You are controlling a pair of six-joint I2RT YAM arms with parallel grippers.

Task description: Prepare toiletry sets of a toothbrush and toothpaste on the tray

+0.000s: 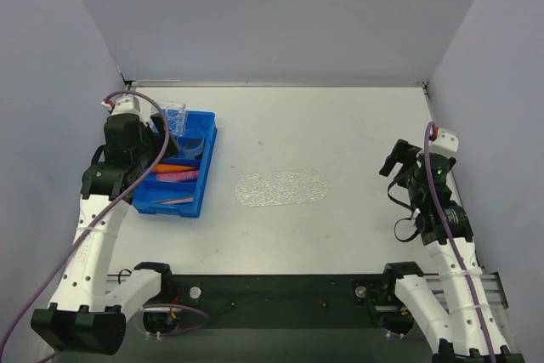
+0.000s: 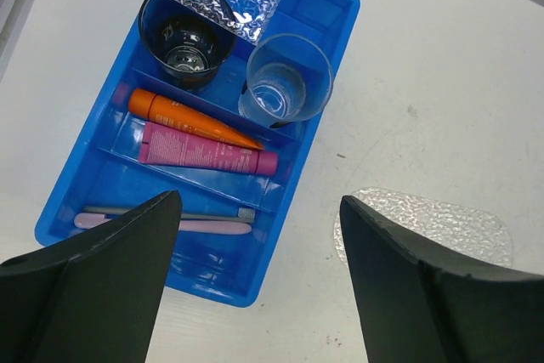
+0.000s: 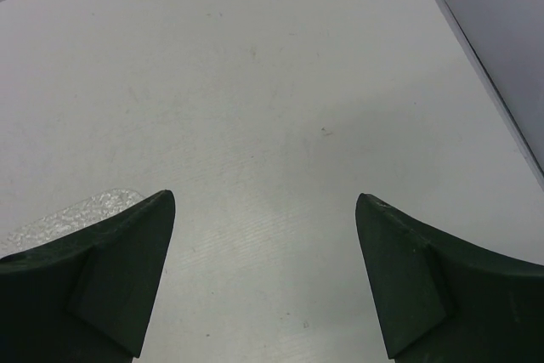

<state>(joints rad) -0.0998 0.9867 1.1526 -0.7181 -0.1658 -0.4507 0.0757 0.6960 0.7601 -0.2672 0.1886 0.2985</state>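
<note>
Toothbrush (image 2: 217,227) end hidden behind released left gripper (image 2: 259,201); bin (image 2: 336,31) holds it, 2 toothpaste tubes (image 2: 208,152), 2 cups (image 2: 285,82); right gripper (image 3: 265,200) released too

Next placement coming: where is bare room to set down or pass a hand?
Bare: the table between the tray and the right gripper, and from the tray to the back wall. Crowded: the full blue bin by the left gripper; its gap to the tray is narrow.

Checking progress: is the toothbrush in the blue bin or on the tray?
In the bin. The pink toothbrush lies in the blue bin's end compartment; the clear tray holds nothing.
</note>
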